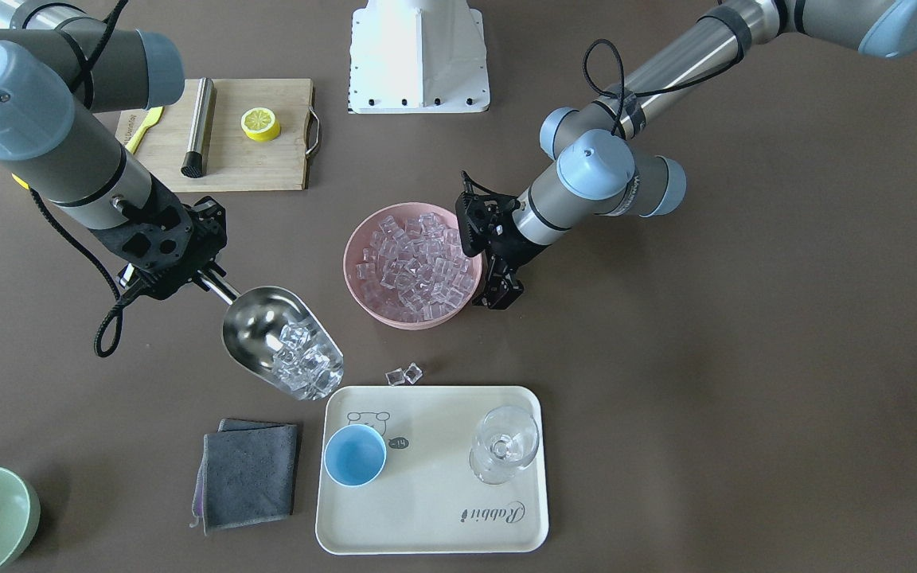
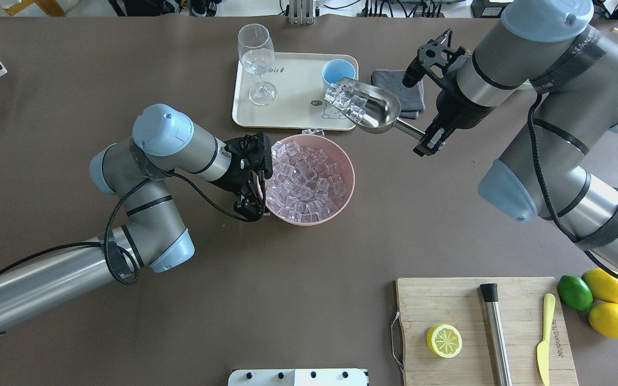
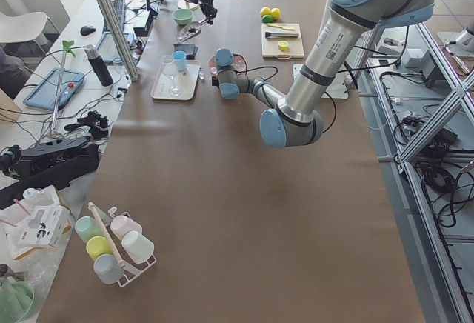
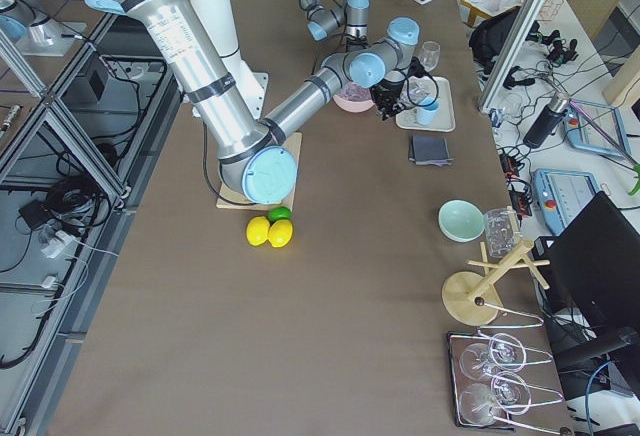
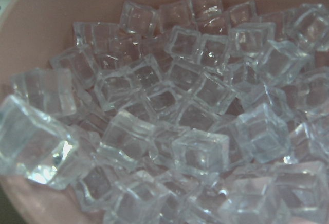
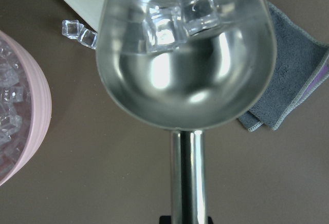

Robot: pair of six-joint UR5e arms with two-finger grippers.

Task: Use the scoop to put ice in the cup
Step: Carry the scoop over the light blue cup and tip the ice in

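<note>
**One loaded scoop, pour not yet begun**

Several cubes of ice (image 1: pixel 304 362) sit at the mouth end of the scoop (image 1: pixel 271 326), which I hold in the air near the tray (image 1: pixel 442 509) corner, short of the cup (image 1: pixel 355 454). The cup stands upright on the tray and looks empty.

To pour well, I judge the lip should go right over the cup's middle first, then tip slowly. The scoop is wider than the cup, so a fast tilt would likely spill. Two stray cubes (image 1: pixel 404 373) already lie on the surface just beside the tray.

My right hand (image 1: pixel 208 278) is clenched on the scoop's handle. My left hand (image 1: pixel 498 296) sits against the pink bowl (image 1: pixel 353 274) rim; whether it clamps the rim I cannot tell.
</note>
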